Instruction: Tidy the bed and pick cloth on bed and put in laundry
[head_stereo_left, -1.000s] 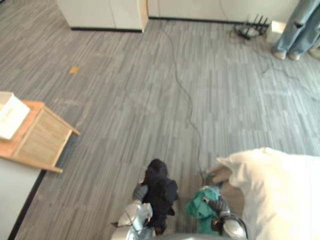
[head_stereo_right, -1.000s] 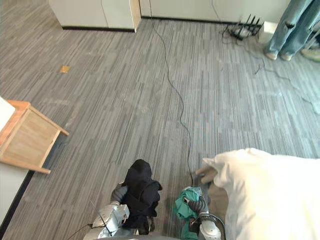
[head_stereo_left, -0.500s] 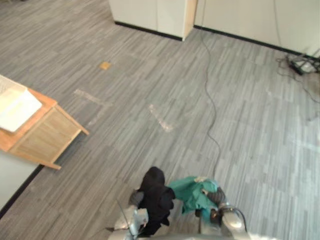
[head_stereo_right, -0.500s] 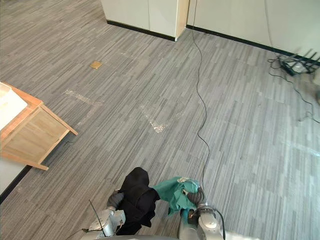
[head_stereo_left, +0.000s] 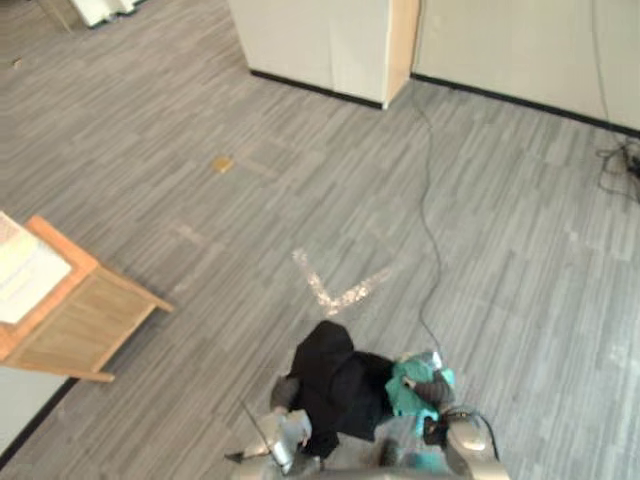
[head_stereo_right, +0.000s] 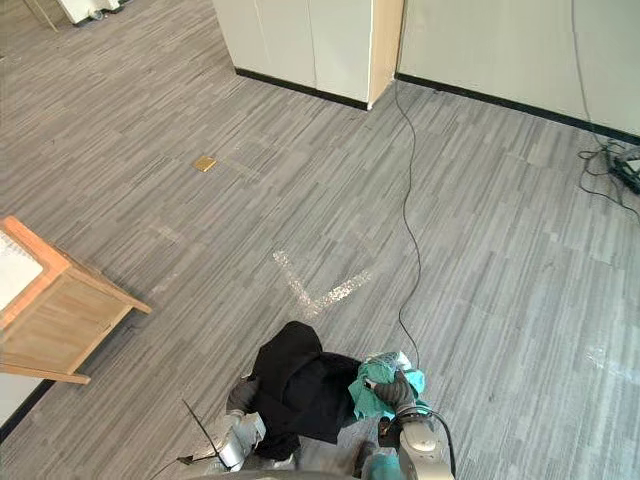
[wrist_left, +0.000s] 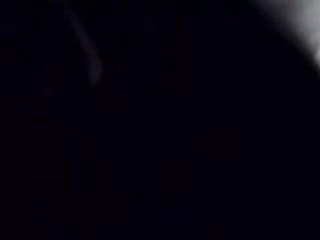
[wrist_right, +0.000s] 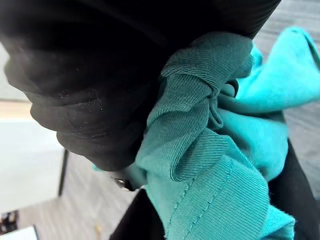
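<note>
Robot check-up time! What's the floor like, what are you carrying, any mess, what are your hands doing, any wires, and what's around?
Surface: grey striped floor, pale tape marks.
Job's things: black cloth and teal cloth, both carried, touching.
Clutter: small yellow tag on the floor.
Hands: right hand curled on the teal cloth; left hand under the black cloth.
Cables: black cable across the floor.
Surroundings: wooden stand, pale cabinets.

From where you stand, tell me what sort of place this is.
Probably an office or lab room, not a home: grey carpet floor, tall white cabinets, tape marks on the floor.
</note>
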